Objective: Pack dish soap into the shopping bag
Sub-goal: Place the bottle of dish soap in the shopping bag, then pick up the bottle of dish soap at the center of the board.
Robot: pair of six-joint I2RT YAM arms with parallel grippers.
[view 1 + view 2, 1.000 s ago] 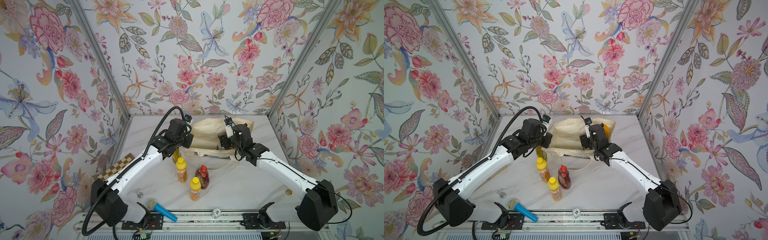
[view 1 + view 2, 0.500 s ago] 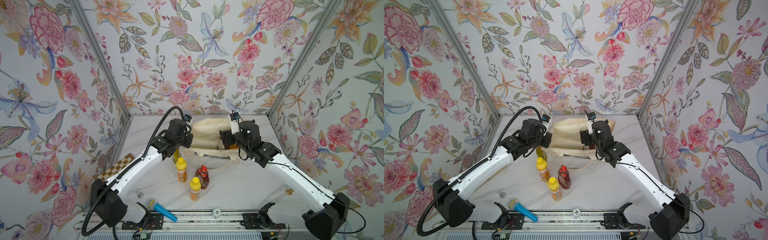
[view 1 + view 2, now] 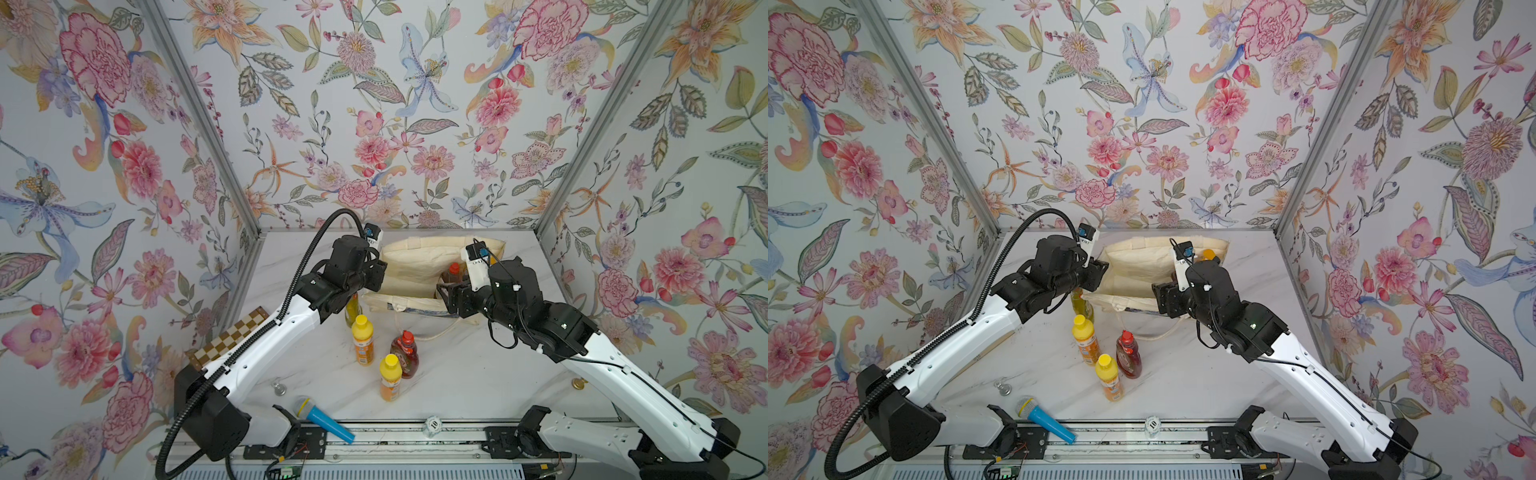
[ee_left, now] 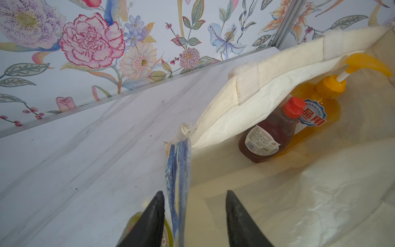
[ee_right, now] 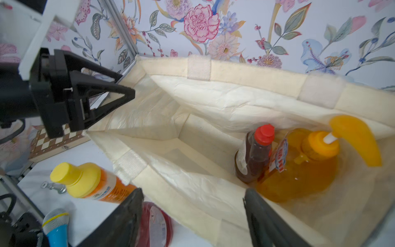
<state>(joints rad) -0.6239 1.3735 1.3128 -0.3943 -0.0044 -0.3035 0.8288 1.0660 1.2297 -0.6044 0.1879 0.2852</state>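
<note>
The cream shopping bag (image 3: pixel 419 270) (image 3: pixel 1142 270) stands open at the back of the table. Inside it, a dark red red-capped dish soap bottle (image 5: pixel 254 154) (image 4: pixel 269 136) leans against the big orange pump bottle (image 5: pixel 299 171) (image 4: pixel 316 115). In front of the bag stand two orange yellow-capped bottles (image 3: pixel 362 338) (image 3: pixel 390 376) and a dark red one (image 3: pixel 405 353). A yellow-green bottle (image 3: pixel 353 309) is partly hidden under my left arm. My left gripper (image 4: pixel 194 192) is open astride the bag's blue-printed left corner. My right gripper (image 5: pixel 193 190) is open astride the front wall.
A blue toy microphone (image 3: pixel 320 417) lies at the front edge near the left arm's base. A checkerboard (image 3: pixel 232 336) lies at the left wall, with a small metal knob (image 3: pixel 279 388) near it. Floral walls close in three sides.
My left gripper's jaws have opened from shut at the bag's left corner. The right arm has risen and swung a little to the right, and its jaws have widened slightly.
</note>
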